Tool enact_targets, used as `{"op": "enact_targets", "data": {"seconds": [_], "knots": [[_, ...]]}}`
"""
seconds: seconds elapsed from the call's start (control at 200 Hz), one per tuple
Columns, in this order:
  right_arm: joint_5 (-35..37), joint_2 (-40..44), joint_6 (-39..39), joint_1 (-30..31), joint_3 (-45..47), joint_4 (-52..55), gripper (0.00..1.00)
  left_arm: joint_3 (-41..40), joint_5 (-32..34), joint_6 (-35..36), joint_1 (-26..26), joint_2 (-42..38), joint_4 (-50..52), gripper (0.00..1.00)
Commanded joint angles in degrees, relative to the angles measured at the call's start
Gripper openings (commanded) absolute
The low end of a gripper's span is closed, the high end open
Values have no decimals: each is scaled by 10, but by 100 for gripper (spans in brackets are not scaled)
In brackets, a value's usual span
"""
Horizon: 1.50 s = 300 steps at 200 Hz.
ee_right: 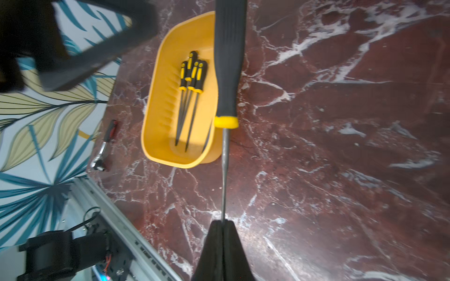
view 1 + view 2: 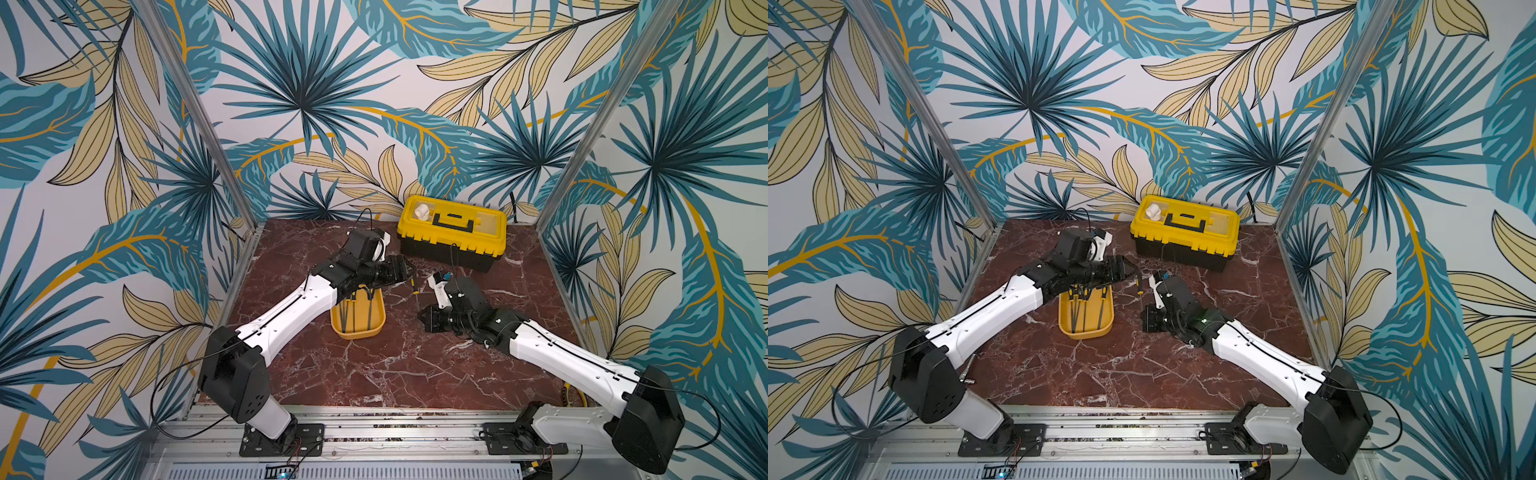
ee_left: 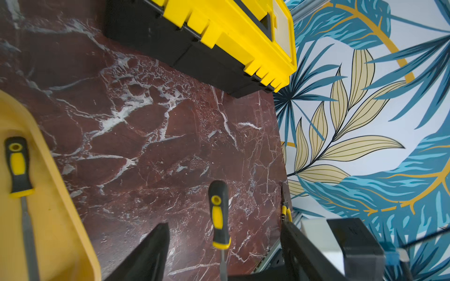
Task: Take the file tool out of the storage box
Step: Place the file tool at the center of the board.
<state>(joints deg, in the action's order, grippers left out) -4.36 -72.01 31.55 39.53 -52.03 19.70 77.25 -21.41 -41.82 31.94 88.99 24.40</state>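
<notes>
Right claw (image 1: 222, 222): jaws fully closed, pinching the tip end of the file (image 1: 229, 60) shaft.
Left claw (image 3: 224, 225): jaws wide apart, one finger (image 3: 151, 245) on each side of the file's black-yellow handle. There's a gap on both sides and no contact that I can see. Only the right claw has the file.

The file is out of the box (image 2: 357, 334). In both top views it runs just beside the box's long wall on the right-arm side, not over the box, with its handle level with the box's far end.

Several more files (image 1: 190, 80) lie inside the box, handles at the far end, partly under the left arm in the top views.

Toolbox (image 2: 453, 237): past the box's far end, toward the right-arm side, well apart.
Ratchet (image 1: 107, 146): on the table (image 2: 374, 374) off the box's other long wall, near the table edge.
</notes>
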Motion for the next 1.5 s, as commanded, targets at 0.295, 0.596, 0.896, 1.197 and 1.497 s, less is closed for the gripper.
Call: {"op": "enact_targets", "data": {"seconds": [0.295,0.596,0.896,1.197,1.497], "knots": [[120,23,-73,-85,32,171,0,-3,134,132,-3,-90,150,100],[117,-19,-106,-150,41,182,0,-44,148,130,-3,-108,146,100],[107,-96,-132,-184,14,177,0,-74,132,124,-3,-116,123,100],[90,-144,-149,-199,-9,164,0,-97,126,125,-3,-116,107,100],[79,-185,-176,-213,-40,164,0,-98,127,127,-3,-115,104,100]]}}
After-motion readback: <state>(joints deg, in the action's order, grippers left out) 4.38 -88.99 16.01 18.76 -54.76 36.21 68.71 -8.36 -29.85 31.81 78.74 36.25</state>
